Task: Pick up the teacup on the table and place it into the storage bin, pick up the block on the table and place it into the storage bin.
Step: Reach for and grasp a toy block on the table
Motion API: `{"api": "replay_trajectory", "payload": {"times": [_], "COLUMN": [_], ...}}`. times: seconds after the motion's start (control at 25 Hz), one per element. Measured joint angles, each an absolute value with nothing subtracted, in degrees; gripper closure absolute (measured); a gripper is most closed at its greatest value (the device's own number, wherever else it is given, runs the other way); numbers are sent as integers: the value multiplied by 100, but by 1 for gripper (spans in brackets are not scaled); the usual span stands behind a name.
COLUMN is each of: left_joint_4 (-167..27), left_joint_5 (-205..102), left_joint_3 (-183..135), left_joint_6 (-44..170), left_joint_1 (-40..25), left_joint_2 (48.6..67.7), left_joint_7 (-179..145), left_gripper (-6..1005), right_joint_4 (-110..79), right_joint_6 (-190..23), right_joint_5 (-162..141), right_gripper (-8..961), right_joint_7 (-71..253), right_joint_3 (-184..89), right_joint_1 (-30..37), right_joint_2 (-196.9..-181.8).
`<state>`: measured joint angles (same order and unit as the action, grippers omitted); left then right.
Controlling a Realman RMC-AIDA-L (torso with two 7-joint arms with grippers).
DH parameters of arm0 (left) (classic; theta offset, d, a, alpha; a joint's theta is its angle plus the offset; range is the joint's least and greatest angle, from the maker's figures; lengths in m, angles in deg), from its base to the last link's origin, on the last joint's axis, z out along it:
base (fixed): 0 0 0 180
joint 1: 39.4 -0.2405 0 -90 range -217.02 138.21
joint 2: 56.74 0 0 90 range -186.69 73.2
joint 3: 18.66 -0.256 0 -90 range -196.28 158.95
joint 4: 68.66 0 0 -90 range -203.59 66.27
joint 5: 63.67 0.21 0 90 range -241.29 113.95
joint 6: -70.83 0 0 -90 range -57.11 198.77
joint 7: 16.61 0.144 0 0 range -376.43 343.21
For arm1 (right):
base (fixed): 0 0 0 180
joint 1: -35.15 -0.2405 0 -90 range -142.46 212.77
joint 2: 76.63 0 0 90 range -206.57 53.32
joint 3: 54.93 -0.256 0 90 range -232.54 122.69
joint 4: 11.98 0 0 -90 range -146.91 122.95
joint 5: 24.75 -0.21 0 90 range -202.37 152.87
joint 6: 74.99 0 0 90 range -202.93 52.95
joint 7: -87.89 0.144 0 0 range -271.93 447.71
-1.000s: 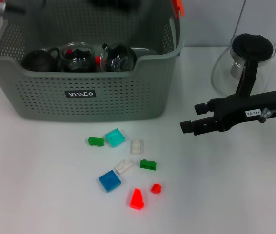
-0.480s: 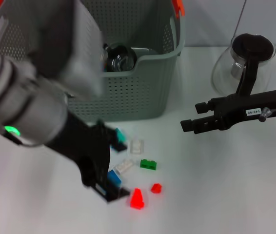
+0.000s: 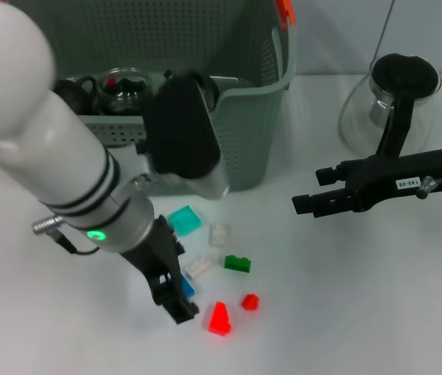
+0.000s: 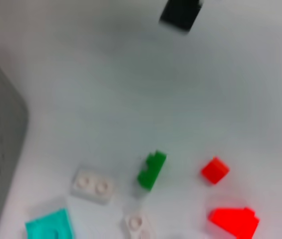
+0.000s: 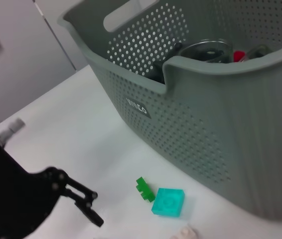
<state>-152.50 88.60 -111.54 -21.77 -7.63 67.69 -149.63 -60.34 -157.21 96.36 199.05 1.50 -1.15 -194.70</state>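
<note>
Left jaws open astride blue block.

Storage bin: grey-green perforated basket, orange handle clip, upright at the rear of the worktop, glass teaware inside. Blocks lie loose just before it: teal tile, green brick, red wedge, small red brick.

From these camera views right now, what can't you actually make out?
- Blue block: head view, mostly hidden behind the left gripper, so a grip cannot be confirmed.
- Storage bin label: covered by the left arm in the head view.
- Cups inside the bin: only upper parts show above its wall.
- Right gripper: hovers beside the glass teapot, fingers apart.
</note>
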Motion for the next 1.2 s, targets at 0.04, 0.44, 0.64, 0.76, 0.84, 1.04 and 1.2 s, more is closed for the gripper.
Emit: {"api": "replay_trajectory", "payload": {"times": [0.04, 0.44, 0.64, 0.76, 0.84, 1.04, 1.2], "left_joint_4": [-15149, -14486, -14266, -14226, -14200, -14119, -14053], "left_joint_5": [8902, 9369, 9375, 9376, 9377, 9380, 9383], "left_joint_3": [-11221, -11665, -11801, -11901, -11929, -12000, -12014], "left_joint_6": [-2125, -1507, -1483, -1447, -1394, -1233, -1196], "left_joint_1": [-738, -618, -505, -484, -483, -462, -424], "left_joint_2": [6770, 6776, 6780, 6780, 6780, 6789, 6789], "left_joint_7": [-15002, -15724, -16075, -16206, -16252, -16339, -16343], "left_gripper": [87, 116, 130, 139, 145, 159, 171], "right_joint_4": [-6034, -6021, -6021, -6021, -6021, -6023, -6023], "right_joint_6": [-15721, -15723, -15725, -15726, -15726, -15720, -15719], "right_joint_5": [9636, 9636, 9636, 9636, 9636, 9636, 9636], "right_gripper": [26, 25, 26, 26, 26, 25, 25], "right_joint_7": [19902, 19890, 19890, 19889, 19886, 19873, 19872], "right_joint_3": [150, 150, 150, 150, 150, 150, 150], "right_joint_1": [-111, -106, -130, -133, -133, -120, -116], "right_joint_2": [-19472, -19497, -19495, -19488, -19485, -19477, -19473]}}
